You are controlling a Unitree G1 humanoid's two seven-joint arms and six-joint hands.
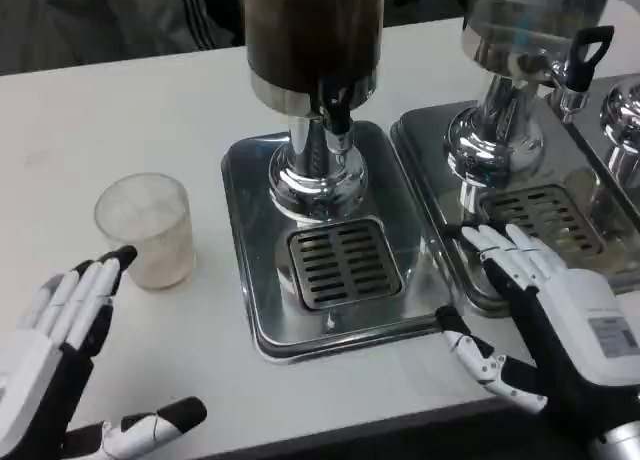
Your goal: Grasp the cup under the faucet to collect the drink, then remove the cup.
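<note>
Your cup (146,228) was a see-through plastic cup with a cloudy, frosty look. It looked pale and whitish inside. It stood upright on the white table (130,110), to the left of the middle drink machine's metal tray (250,180). It was not under the faucet (336,112). That black faucet hung from the dark drink tank (310,30), above the slotted drain grate (343,263) in the tray.

Your left hand (55,345) was low at the left, just below the cup. Its fingers (90,290) were straight and a little apart, pointing up toward the cup. The fingertips were close to the cup's bottom edge, but you could not tell if they touched it. The thumb stuck out to the side. That hand held nothing.

Your right hand (560,325) was at the right, over the front edge of the second tray (430,150). Its fingers (515,255) were straight and spread a little, and its thumb reached out to the left. It held nothing too.
</note>
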